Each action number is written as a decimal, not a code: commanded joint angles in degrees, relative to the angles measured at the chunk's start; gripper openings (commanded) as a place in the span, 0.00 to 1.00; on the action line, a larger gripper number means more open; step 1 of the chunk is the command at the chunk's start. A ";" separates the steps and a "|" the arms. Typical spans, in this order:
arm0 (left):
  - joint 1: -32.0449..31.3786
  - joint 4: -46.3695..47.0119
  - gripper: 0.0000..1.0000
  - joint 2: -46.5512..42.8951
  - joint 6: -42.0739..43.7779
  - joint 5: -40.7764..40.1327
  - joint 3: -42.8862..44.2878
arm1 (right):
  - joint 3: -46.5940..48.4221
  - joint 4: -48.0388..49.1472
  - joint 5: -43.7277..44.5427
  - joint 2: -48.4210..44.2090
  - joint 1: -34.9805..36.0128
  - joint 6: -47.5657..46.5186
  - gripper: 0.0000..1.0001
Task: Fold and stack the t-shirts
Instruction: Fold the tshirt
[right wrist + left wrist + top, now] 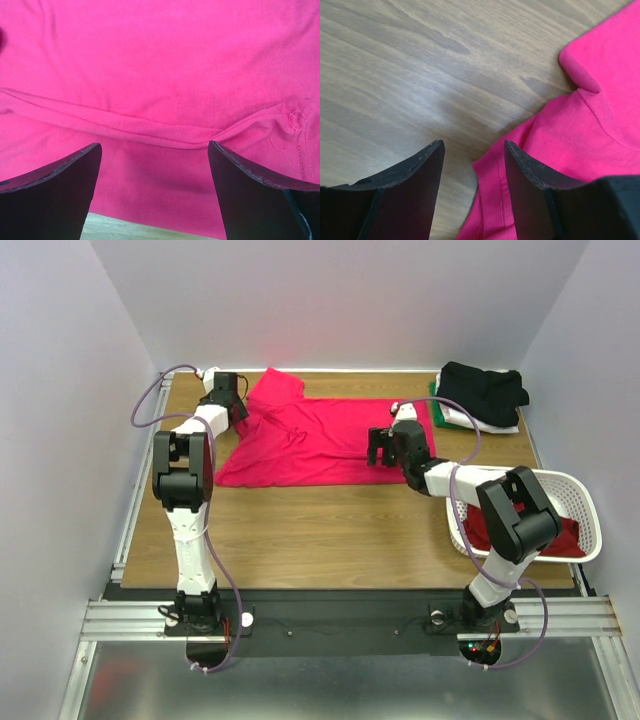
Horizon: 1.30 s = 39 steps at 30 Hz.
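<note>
Shows from above alone the pink-red t-shirt (pixel 320 440) spread on the table (pixel 330 530), folded shirts (pixel 480 398) far right; shows at wrists alone left gripper (pixel 474 145) half-spread at its hem, right gripper (pixel 155 150) wide over a seam, neither pinching.

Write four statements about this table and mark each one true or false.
1. The pink shirt lies spread on the table. True.
2. The basket is empty. False: a dark red shirt lies in it.
3. The right gripper is open above the pink shirt. True.
4. A white shirt tops the folded pile. False: the black shirt is on top.
</note>
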 commanded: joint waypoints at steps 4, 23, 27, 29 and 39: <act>0.41 -3.49 0.62 1.33 1.58 1.77 4.24 | -0.72 3.64 -0.48 -2.82 -0.98 0.60 0.93; 0.58 -6.21 0.00 3.53 4.03 3.53 8.28 | -1.25 3.99 -1.44 -2.83 -2.12 1.13 0.93; 1.11 -9.19 0.00 4.67 5.35 3.01 13.10 | -0.98 3.73 -1.36 -2.30 -2.30 1.30 0.93; 1.29 -10.25 0.00 4.67 5.71 2.04 14.08 | -0.55 3.55 -1.53 -1.60 -2.47 1.57 0.93; 2.78 -10.69 0.00 1.24 5.45 -2.70 9.26 | 1.21 1.71 -2.32 0.16 -2.91 2.09 0.93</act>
